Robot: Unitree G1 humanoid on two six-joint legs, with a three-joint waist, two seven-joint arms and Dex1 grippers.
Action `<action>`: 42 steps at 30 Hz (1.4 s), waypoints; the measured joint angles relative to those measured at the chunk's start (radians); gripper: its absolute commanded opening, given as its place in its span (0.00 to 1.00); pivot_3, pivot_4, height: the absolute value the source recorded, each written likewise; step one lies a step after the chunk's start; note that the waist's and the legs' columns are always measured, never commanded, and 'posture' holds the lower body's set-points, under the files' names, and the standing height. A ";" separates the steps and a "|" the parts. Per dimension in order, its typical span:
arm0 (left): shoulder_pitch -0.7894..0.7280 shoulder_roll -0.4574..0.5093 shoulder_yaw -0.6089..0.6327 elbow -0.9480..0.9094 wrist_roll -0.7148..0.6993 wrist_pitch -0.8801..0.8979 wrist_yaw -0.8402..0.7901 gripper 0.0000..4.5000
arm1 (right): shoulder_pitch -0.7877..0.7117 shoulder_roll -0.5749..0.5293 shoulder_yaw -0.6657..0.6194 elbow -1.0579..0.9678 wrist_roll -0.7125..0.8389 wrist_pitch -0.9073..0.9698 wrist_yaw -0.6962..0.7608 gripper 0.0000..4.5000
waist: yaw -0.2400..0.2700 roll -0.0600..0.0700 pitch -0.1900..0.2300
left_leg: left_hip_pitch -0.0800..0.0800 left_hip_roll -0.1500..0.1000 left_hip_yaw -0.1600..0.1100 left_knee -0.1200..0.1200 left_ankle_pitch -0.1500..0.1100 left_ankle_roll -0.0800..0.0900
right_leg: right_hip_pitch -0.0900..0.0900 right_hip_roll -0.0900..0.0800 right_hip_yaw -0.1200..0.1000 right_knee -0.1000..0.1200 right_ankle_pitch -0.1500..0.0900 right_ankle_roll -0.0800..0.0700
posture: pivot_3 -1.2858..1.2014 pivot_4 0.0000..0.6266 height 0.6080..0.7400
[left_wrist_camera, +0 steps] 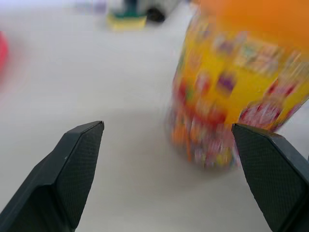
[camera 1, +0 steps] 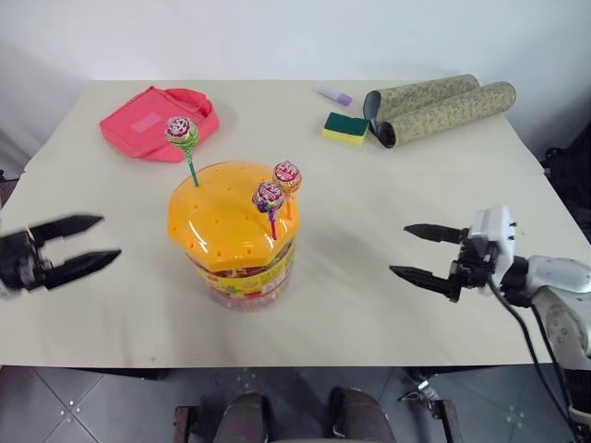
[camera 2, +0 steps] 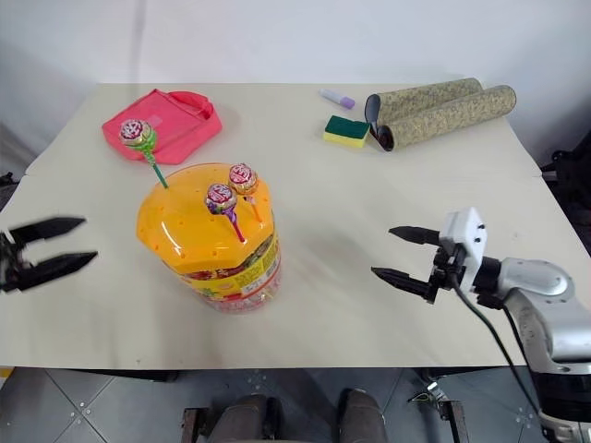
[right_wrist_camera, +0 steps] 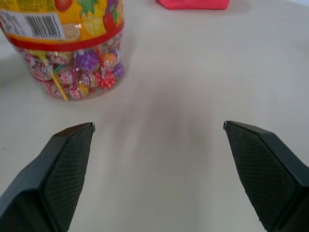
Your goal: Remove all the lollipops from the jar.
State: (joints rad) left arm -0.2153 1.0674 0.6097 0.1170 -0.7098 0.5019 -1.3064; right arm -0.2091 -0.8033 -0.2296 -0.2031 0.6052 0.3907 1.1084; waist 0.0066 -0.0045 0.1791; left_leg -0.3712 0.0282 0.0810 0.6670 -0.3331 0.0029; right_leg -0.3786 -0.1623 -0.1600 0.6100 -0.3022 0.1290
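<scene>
Both grippers were spread wide and empty when you reached this moment: left gripper (camera 1: 85, 245) level at the jar's 9 o'clock, right gripper (camera 1: 427, 253) level at its 3 o'clock, each pointing inward across the table (camera 1: 369, 314).

Jar (camera 1: 242, 277) stood upright near the table's middle, orange domed lid (camera 1: 226, 217) on. Three lollipops were stuck upright in the lid's holes, heads up, sticks near vertical:
- green-stick lollipop (camera 1: 182, 132) at the lid's 11 o'clock edge, leaning slightly away from you
- purple-stick lollipop (camera 1: 268, 196) and orange-stick lollipop (camera 1: 287, 175) close together at about 2 o'clock, heads nearly touching

Judgement: none were out yet. Your left gripper lay nearer the green stick; your right was nearer the pair, though well apart from the jar. Sticks ran vertical, so a level pinch across a stick and a straight lift looked right.

Label: yellow with a red band, fruit pictures and a barcode (right_wrist_camera: 43, 26); no brand legible. More wrapped candies showed through the clear wall.
</scene>
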 measured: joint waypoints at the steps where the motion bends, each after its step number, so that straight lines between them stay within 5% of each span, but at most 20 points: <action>1: -0.067 0.019 -0.017 -0.011 -0.011 0.000 -0.008 1.00 | -0.005 -0.011 -0.009 -0.014 0.015 0.010 0.006 1.00 | 0.002 0.000 0.000 | 0.000 0.000 0.000 0.000 0.000 0.000 | 0.000 0.000 0.000 0.000 0.000 0.000 | 0.52 0.24 1.00; 9: -0.500 -0.031 -0.304 0.027 -0.031 0.010 -0.125 1.00 | -0.015 -0.032 -0.084 -0.142 0.136 0.090 -0.008 1.00 | 0.001 0.000 0.000 | 0.000 0.000 0.003 0.001 0.000 0.000 | -0.001 0.002 0.001 0.001 0.000 0.000 | 0.52 0.24 1.00; 16: -0.724 -0.148 -0.481 0.190 0.043 -0.014 -0.194 1.00 | -0.020 -0.039 -0.140 -0.259 0.223 0.142 -0.108 1.00 | 0.004 -0.002 0.001 | 0.000 0.000 0.003 0.001 0.000 0.000 | -0.001 0.003 0.002 0.000 0.000 0.000 | 0.52 0.24 1.00; 19: -0.753 -0.180 -0.520 0.250 0.070 -0.026 -0.195 0.87 | -0.015 -0.039 -0.157 -0.287 0.253 0.158 -0.143 1.00 | 0.004 -0.003 0.002 | 0.000 0.000 0.003 0.002 0.000 0.000 | -0.001 0.003 0.002 0.001 0.000 0.000 | 0.52 0.24 1.00; 32: -0.829 -0.202 -0.513 0.277 0.029 0.056 -0.194 0.00 | 0.038 -0.042 -0.221 -0.365 0.327 0.181 -0.212 1.00 | 0.017 -0.005 0.003 | -0.003 0.001 0.002 0.008 -0.001 0.001 | -0.001 0.003 0.002 0.002 0.000 0.000 | 0.52 0.24 1.00; 42: -0.872 -0.190 -0.389 0.210 -0.014 0.158 -0.028 0.00 | -0.017 -0.042 -0.196 -0.300 0.320 0.173 -0.188 1.00 | 0.017 -0.006 0.004 | -0.003 0.001 0.001 0.009 -0.001 0.001 | -0.001 0.003 0.002 0.003 0.000 0.000 | 0.52 0.24 1.00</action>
State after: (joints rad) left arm -1.0874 0.8775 0.2210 0.3266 -0.7235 0.6603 -1.3344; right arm -0.2266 -0.8455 -0.4253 -0.5028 0.9251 0.5641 0.9205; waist 0.0234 -0.0102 0.1827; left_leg -0.3741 0.0294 0.0825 0.6763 -0.3338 0.0037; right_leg -0.3796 -0.1597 -0.1582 0.6129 -0.3020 0.1294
